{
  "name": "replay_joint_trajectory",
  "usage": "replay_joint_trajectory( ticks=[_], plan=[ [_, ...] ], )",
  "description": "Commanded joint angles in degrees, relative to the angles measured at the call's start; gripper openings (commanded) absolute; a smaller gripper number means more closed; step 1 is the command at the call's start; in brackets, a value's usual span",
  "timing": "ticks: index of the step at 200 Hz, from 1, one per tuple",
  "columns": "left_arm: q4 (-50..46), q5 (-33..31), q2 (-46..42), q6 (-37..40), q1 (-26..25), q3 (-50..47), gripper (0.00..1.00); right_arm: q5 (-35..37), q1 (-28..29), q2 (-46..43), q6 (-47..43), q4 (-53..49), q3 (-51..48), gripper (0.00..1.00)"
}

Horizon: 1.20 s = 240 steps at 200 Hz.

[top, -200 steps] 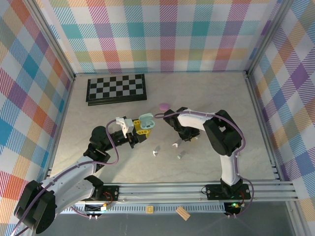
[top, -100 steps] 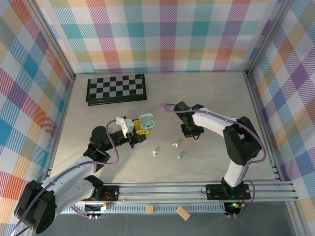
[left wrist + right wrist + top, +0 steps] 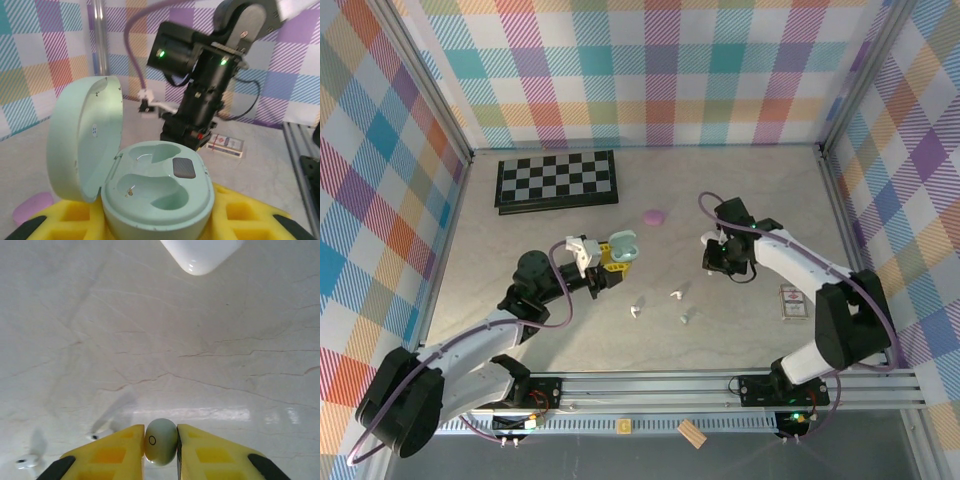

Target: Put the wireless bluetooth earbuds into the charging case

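Right wrist: right claw (image 3: 161, 444) pinches mint earbud (image 3: 160, 440); left wrist: left claw (image 3: 159, 226) clamps open mint case (image 3: 150, 187).

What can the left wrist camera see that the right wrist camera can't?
Left wrist camera: an open green case with two empty hollows, gripped by the left tool, plus a purple case, the right arm and a card. Right wrist camera: a pale green earbud pinched in the right tool, a white case and two loose earbuds. Both: the pale table and yellow tool pads.
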Motion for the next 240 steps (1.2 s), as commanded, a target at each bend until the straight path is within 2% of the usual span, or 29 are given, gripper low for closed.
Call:
replay_joint_trajectory(
  ticks=[1, 61, 120, 161, 240],
  plan=[
    [5.4, -2.9, 3.7, 2.7, -1.6, 2.0, 0.31, -4.7, -0.1, -3.4, 2.2, 1.5, 0.1, 0.23],
    [12.4, -6.2, 15.5, 5.2, -3.9, 6.5, 0.31, -7.9, -0.1, -10.7, 2.7, -1.1, 3.2, 0.25],
    [19.0, -8.0, 27.4, 5.3, -6.2, 11.8, 0.3, -15.8, -0.1, -15.8, 6.6, 2.8, 3.9, 0.25],
    [19.3, -9.3, 33.3, 6.5, -8.9, 16.1, 0.3, -22.5, -0.1, -16.5, 9.9, 7.8, 4.3, 0.26],
    [12.7, -13.0, 38.3, 10.0, -14.2, 22.8, 0.3, -24.0, -0.1, -14.6, 9.9, 10.8, 4.6, 0.26]
  ],
)
